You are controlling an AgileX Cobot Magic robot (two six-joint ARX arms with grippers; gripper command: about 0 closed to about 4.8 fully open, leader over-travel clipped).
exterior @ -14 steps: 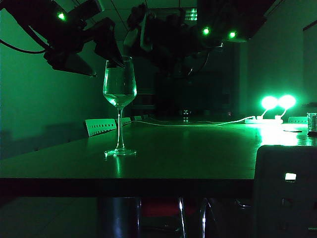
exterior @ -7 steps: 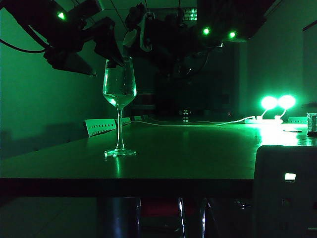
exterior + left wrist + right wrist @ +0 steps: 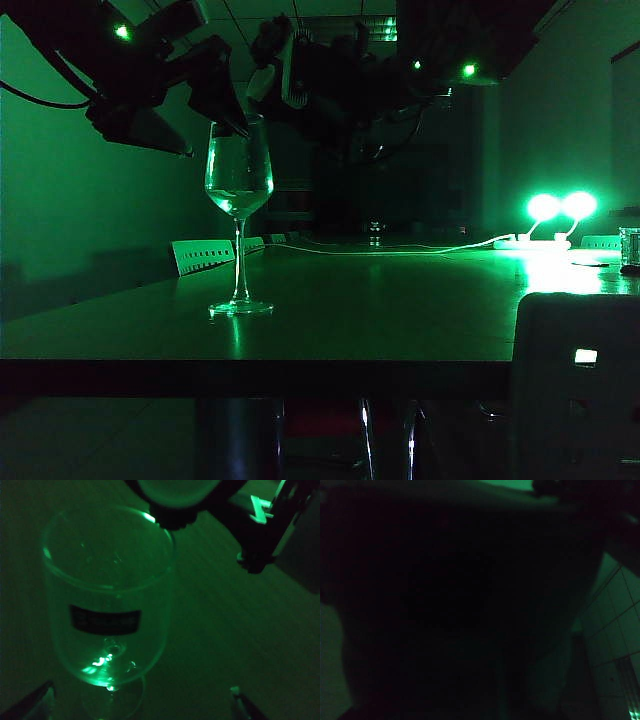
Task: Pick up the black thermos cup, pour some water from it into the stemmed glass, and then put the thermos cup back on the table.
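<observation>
Scene under dim green light. The stemmed glass [image 3: 239, 180] stands upright on the table [image 3: 380, 300], left of the table's middle in the exterior view; a shallow pool of liquid shows at the base of its bowl, and a dark label [image 3: 105, 619] sits on the bowl wall.

Relative to the glass:
- The black thermos cup [image 3: 300, 75] is held above and just to the right of the rim, tipped over on its side, with its mouth end toward the rim. In the left wrist view its mouth [image 3: 172, 495] sits right at the edge of the rim; contact cannot be told.
- The right gripper [image 3: 345, 85] is up beside the cup, right of the glass and above rim height. Its fingers merge with the dark cup in the exterior view, and the right wrist view is almost wholly filled by a dark mass [image 3: 460, 605]. The cup is off the table and carried there, so the jaws are read as clamped on the cup's body.
- The left gripper [image 3: 142, 702] hangs above and left of the glass, angled down at it. Its two fingertips [image 3: 37, 700] show either side of the glass foot, spread wide, touching nothing.
- Far right of the glass, at the table's far end, two bright lamps [image 3: 562, 207] glare, with a small clear tumbler [image 3: 630, 247] near the frame edge.
- A white cable [image 3: 400, 248] runs across the table behind the glass.
</observation>
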